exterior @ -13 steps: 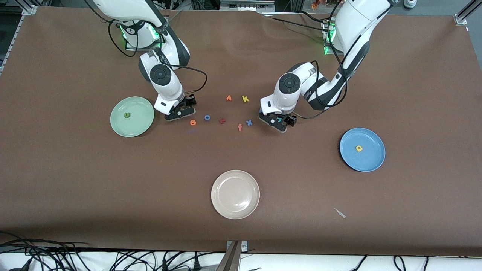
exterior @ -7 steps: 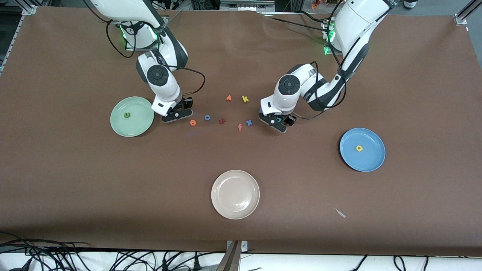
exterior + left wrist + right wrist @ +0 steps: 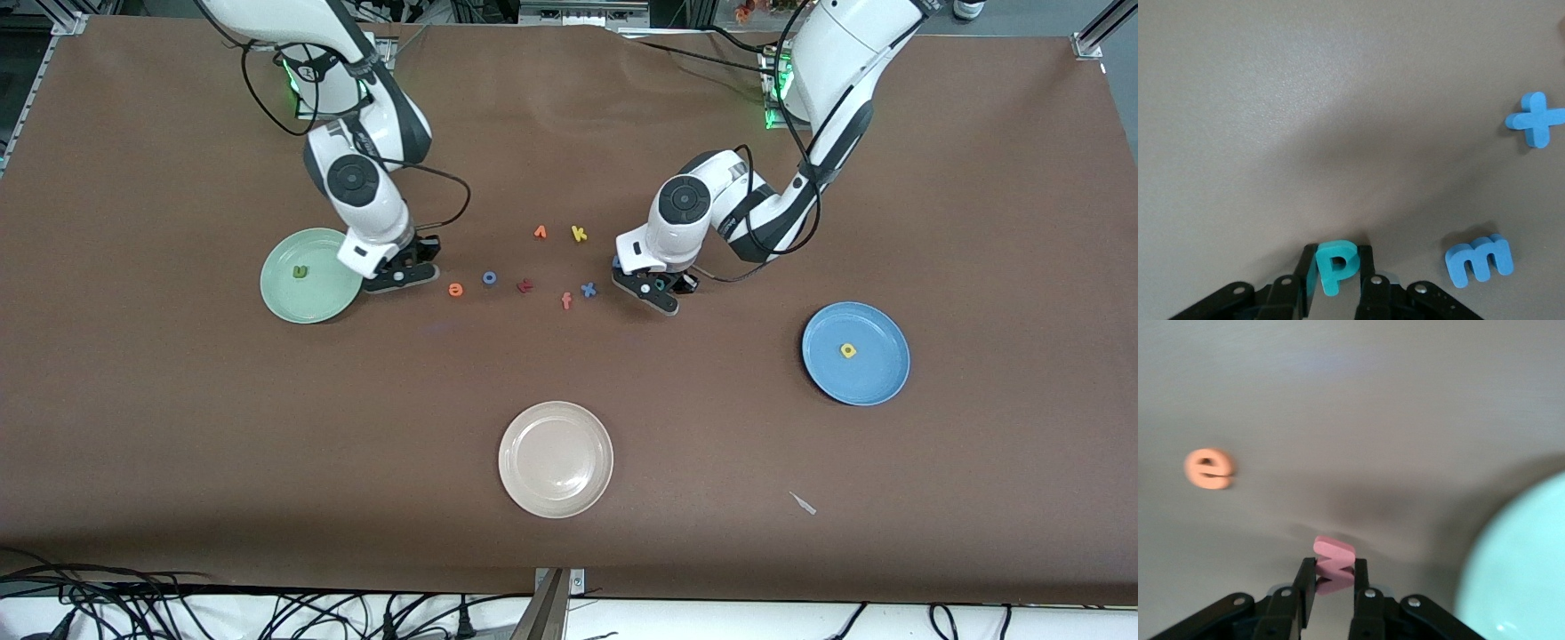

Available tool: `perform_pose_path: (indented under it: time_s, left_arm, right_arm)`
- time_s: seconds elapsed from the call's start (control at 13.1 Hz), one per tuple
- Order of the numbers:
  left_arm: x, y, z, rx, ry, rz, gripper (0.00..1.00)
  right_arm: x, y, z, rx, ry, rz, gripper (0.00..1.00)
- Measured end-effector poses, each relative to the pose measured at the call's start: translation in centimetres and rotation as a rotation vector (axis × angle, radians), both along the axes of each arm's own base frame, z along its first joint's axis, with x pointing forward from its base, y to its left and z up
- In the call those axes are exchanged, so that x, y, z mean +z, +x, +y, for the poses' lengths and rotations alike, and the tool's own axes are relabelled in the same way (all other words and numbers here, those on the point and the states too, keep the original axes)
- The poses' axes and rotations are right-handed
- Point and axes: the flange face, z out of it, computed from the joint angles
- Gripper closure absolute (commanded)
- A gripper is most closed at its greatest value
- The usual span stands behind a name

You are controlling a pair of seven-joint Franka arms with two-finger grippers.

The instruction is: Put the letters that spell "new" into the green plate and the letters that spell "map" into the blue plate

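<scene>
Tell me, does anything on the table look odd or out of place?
Only a small pale scrap on the brown table, near the beige plate toward the left arm's end. It is no foam letter. Nothing looks spilled or damaged.

The brown table (image 3: 800, 160) carries three plates (image 3: 556, 459) and scattered foam letters (image 3: 524, 285).

The round pale mint-green plate (image 3: 1525, 567) is cut off by the right wrist view's edge. There the small orange foam e (image 3: 1209, 469) is blurred. In the front view, the left arm hides the blue foam m (image 3: 1478, 259).
</scene>
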Motion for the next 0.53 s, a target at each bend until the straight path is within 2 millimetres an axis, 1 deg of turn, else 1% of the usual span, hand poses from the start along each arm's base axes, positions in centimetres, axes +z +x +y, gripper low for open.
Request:
perform_pose_path:
  time_s: [0.08, 0.15, 0.23, 0.31, 0.38, 0.46, 0.53]
  left_arm:
    - [0.0, 0.0, 0.0, 0.001, 0.0, 0.0, 0.94]
    - [0.0, 0.0, 0.0, 0.002, 0.0, 0.0, 0.96]
    - [0.0, 0.1, 0.1, 0.005, 0.0, -0.001, 0.96]
    - [0.1, 0.5, 0.5, 0.013, 0.003, -0.001, 0.98]
    - [0.1, 1.1, 1.1, 0.026, 0.02, 0.009, 0.99]
    - [0.5, 1.8, 1.8, 0.039, 0.049, 0.027, 0.99]
    - [1.1, 2.7, 2.4, 0.043, 0.078, 0.045, 0.99]
  right_arm:
    - [2.0, 1.0, -2.6, -0.004, -0.013, 0.015, 0.97]
    - [3.9, 1.8, -5.7, -0.002, -0.019, 0.033, 0.97]
    - [5.4, 2.3, -9.0, 0.0, -0.018, 0.052, 0.97]
    - [6.1, 2.6, -11.9, 0.0, -0.014, 0.067, 0.98]
    - [6.0, 2.5, -14.0, -0.008, -0.013, 0.081, 0.98]
    - [5.2, 2.1, -15.5, -0.02, -0.017, 0.099, 0.98]
    - [4.0, 1.6, -16.1, -0.023, -0.021, 0.108, 0.98]
